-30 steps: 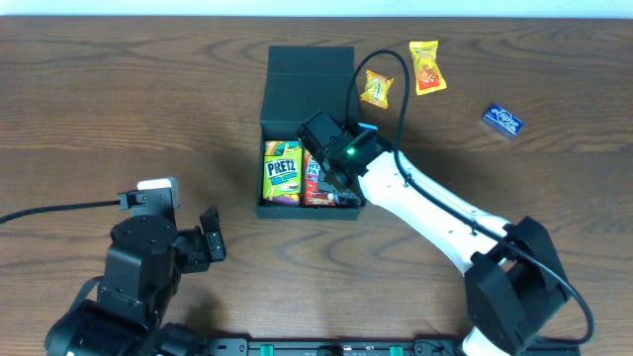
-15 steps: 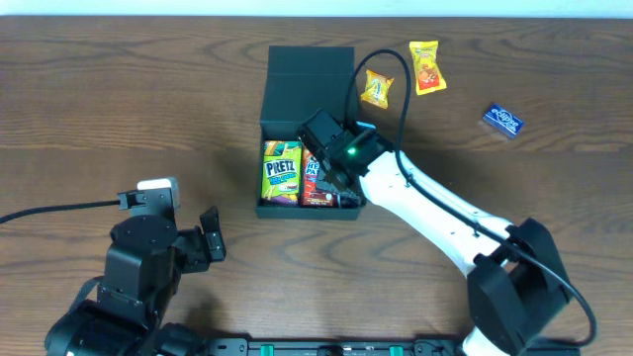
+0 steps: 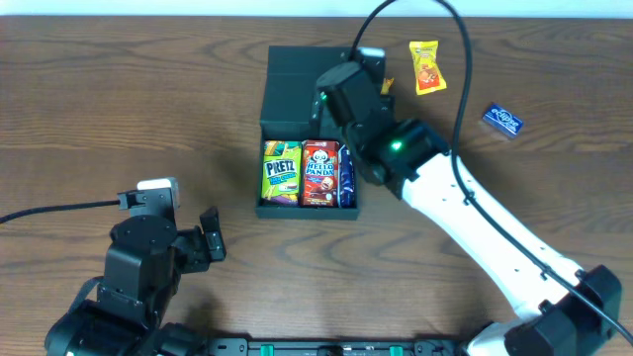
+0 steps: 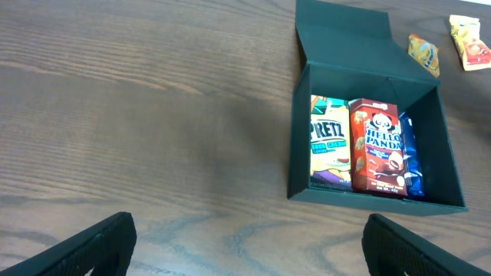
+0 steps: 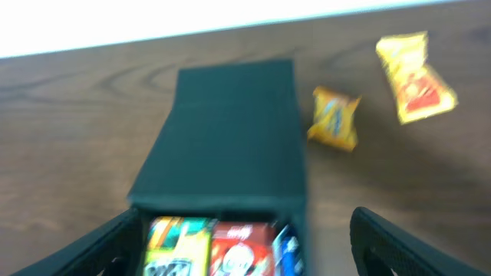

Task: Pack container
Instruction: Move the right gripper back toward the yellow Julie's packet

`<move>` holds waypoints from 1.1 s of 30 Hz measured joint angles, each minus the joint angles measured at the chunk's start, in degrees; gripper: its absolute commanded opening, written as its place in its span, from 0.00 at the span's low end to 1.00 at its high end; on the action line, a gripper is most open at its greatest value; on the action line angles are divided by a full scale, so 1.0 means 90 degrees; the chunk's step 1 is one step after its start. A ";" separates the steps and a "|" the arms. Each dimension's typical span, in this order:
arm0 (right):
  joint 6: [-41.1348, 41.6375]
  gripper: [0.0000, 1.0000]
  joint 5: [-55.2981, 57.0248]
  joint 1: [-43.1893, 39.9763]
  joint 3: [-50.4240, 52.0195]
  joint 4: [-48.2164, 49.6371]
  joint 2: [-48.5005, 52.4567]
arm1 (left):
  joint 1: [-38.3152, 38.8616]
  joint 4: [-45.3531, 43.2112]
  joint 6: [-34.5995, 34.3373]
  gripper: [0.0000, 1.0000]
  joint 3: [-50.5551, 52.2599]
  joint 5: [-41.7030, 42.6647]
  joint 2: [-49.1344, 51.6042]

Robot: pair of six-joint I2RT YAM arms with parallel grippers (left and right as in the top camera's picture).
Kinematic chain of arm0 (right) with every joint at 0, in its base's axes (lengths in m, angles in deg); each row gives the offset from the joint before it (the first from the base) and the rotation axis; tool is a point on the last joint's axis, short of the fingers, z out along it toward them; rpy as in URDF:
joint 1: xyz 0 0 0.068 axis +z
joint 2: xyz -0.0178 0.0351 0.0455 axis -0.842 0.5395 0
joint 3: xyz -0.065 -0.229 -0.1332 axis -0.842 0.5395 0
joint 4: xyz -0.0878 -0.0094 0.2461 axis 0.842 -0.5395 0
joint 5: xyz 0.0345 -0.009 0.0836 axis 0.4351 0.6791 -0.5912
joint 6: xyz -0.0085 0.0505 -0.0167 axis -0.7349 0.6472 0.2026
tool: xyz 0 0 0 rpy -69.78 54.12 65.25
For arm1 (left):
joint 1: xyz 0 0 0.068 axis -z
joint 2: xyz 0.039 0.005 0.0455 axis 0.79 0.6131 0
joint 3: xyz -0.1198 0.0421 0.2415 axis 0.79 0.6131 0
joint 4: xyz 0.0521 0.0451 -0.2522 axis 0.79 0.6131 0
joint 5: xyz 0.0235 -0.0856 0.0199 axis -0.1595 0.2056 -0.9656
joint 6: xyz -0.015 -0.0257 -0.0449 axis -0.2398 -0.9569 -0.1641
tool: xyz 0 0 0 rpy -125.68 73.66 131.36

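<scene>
The container [image 3: 297, 84] is a black square box with its flap lid laid back; it also shows in the left wrist view [image 4: 368, 195] and the right wrist view [image 5: 230, 130]. Side by side inside lie a Pretz packet [image 3: 282, 171], a red Hello Panda box [image 3: 320, 172] and a blue packet [image 3: 345, 176]. My right gripper [image 3: 344, 91] hovers above the box's back right part, open, nothing between its fingers [image 5: 245, 245]. Down at the lower left, well clear of the box, my left gripper [image 3: 210, 240] is open and empty [image 4: 245, 249].
Loose snacks lie on the wooden table right of the box: a small orange-yellow packet [image 5: 334, 116] partly under my right arm, a yellow packet [image 3: 426, 66] and a blue packet [image 3: 503, 120] farther right. The right arm stretches diagonally from the lower right.
My right gripper rose out of the box, opened wider and moved back over the lid. The Hello Panda box now lies uncovered in the box. The left arm has not moved.
</scene>
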State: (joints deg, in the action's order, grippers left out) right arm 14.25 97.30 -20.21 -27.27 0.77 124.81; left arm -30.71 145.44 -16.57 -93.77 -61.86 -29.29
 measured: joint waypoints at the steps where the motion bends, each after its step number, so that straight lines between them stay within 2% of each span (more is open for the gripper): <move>1: -0.0168 0.89 0.0044 -0.0102 0.0000 0.0049 0.0000 | 0.0000 0.0002 0.0000 0.95 0.0000 0.0000 0.0000; 13: -0.1484 0.96 -0.0019 -0.1991 0.0000 0.0865 0.0763 | 0.0000 0.0000 0.0000 0.95 0.0000 0.0000 0.0000; 20: -0.2118 0.97 -0.0481 -0.2654 0.0000 0.1734 0.1586 | 0.0000 0.0002 0.0000 0.95 0.0000 0.0000 0.0000; 25: -0.2654 0.99 -0.0614 -0.3019 -0.0002 0.2839 0.2273 | 0.0000 0.0000 0.0000 0.95 0.0000 0.0000 -0.0002; 33: -0.2931 0.99 -0.0896 -0.3436 0.0000 0.3752 0.3317 | 0.0000 0.0002 0.0000 0.95 0.0000 0.0000 0.0000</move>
State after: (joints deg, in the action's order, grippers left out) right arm -12.13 89.24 -51.13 -27.27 34.54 154.66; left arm -30.71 145.46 -16.57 -93.77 -61.86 -29.29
